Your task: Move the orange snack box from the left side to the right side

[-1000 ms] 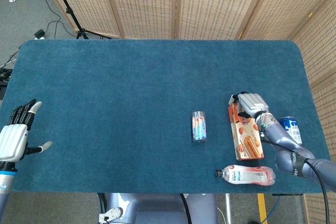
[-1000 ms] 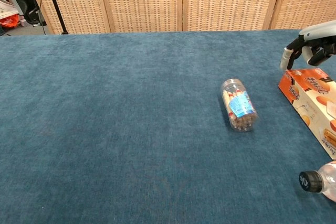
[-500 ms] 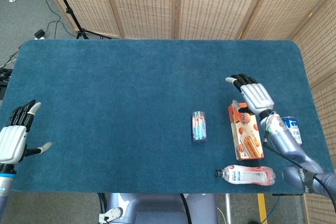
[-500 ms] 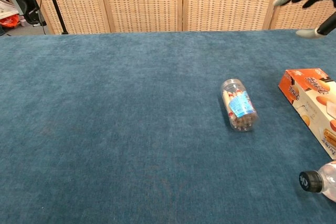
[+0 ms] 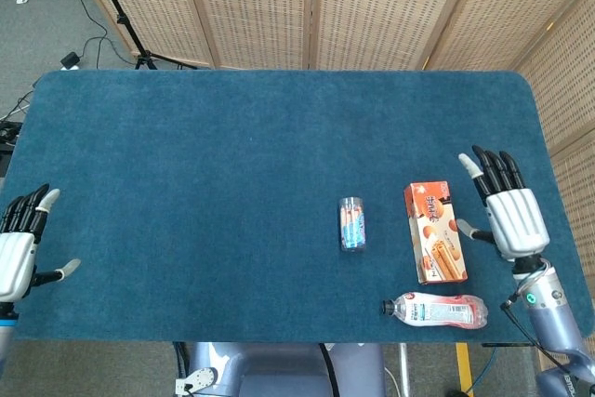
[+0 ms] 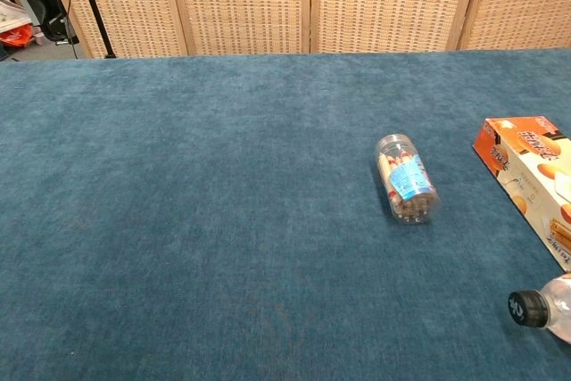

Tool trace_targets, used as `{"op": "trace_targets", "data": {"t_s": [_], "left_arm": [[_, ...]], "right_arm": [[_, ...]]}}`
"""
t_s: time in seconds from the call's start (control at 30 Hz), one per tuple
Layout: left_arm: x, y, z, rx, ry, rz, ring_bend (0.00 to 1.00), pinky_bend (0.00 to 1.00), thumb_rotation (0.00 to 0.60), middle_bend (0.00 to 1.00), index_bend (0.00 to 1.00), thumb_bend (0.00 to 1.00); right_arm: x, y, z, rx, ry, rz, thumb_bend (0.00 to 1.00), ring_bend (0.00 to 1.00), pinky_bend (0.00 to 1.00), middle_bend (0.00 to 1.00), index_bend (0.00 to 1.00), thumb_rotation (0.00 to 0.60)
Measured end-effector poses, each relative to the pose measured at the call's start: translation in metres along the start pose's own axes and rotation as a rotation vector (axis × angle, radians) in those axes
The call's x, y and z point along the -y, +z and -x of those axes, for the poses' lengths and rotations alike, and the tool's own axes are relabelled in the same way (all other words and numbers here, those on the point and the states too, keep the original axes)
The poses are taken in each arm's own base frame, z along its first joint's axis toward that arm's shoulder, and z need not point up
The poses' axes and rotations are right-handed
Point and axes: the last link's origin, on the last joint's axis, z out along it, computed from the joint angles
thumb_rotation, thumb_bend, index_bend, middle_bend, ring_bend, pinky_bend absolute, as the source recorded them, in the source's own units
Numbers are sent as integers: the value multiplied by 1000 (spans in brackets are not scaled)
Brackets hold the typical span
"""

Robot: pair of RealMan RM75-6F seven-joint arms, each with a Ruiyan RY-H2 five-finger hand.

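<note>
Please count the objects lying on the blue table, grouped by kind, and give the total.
Orange snack box: 1
Clear snack jar: 1
Plastic bottle: 1
Blue can: 1
Total: 4

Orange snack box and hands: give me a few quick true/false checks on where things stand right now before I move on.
1. The orange snack box lies flat on the table's right side. True.
2. The right hand holds the box. False: it is open, fingers apart, beside the box and clear of it.
3. The clear jar stands upright. False: it lies on its side, left of the box.
4. The plastic bottle lies on its side near the table's front edge, below the box in the head view. True.
5. The left hand holds something. False: it is open and empty at the table's left edge.
</note>
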Motion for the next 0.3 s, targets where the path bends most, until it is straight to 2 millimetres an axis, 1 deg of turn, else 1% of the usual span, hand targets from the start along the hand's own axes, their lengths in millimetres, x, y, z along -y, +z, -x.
{"op": "trace_targets", "data": {"t_s": [0.03, 0.13, 0.3], "left_arm": [[1, -1, 0, -6, 2, 0, 0, 0, 600, 0, 0, 0], [3, -6, -1, -24, 9, 4, 0, 0, 600, 0, 0, 0], [4, -12, -1, -38, 11, 16, 0, 0, 600, 0, 0, 0]], "right_arm": [[-1, -11, 3, 4, -2, 14, 0, 0, 0, 0, 0, 600], [-3, -34, 9, 6, -7, 44, 0, 0, 0, 0, 0, 600], [-6, -61, 10, 1, -4, 82, 0, 0, 0, 0, 0, 600]]}}
